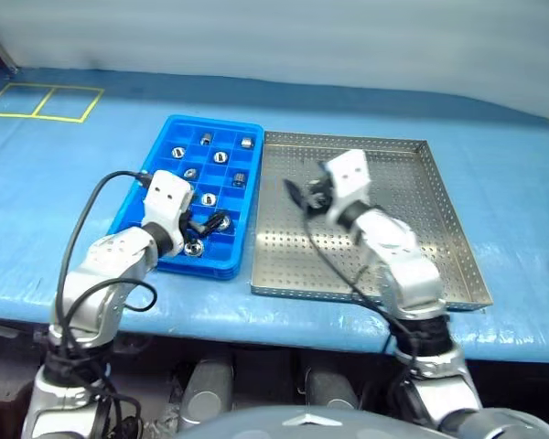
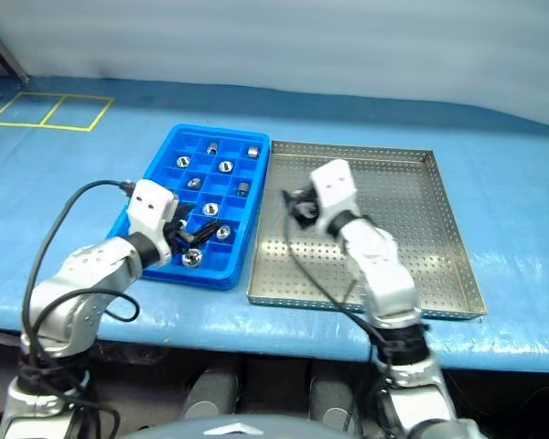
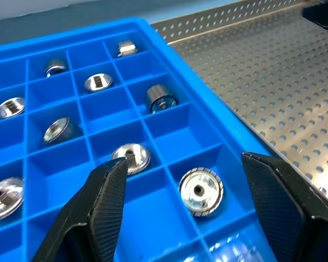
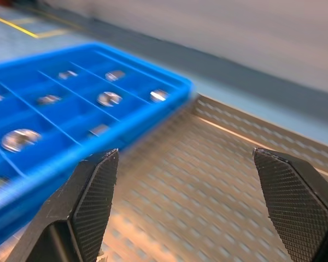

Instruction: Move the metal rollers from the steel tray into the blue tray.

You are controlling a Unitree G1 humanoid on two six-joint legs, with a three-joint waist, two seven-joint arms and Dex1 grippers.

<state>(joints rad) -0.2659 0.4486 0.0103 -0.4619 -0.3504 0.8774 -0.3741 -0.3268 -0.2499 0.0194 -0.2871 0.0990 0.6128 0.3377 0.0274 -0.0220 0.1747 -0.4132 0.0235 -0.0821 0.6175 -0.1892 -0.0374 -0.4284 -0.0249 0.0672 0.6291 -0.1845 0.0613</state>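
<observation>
Claws (image 1: 212,222) (image 1: 297,194) over trays; blue table cover (image 1: 55,183), yellow floor-tape squares (image 1: 42,101).

blur: blue tray (image 4: 71,117) | hidden: near cells, left tool (image 1: 206,224)

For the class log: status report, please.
Both pincers open, empty: left over blue tray, right over steel tray. Rollers in compartments. Nothing blocking.

Blue table cover (image 1: 494,174); yellow taped squares (image 1: 41,101) far left; pale wall (image 1: 284,37).
</observation>
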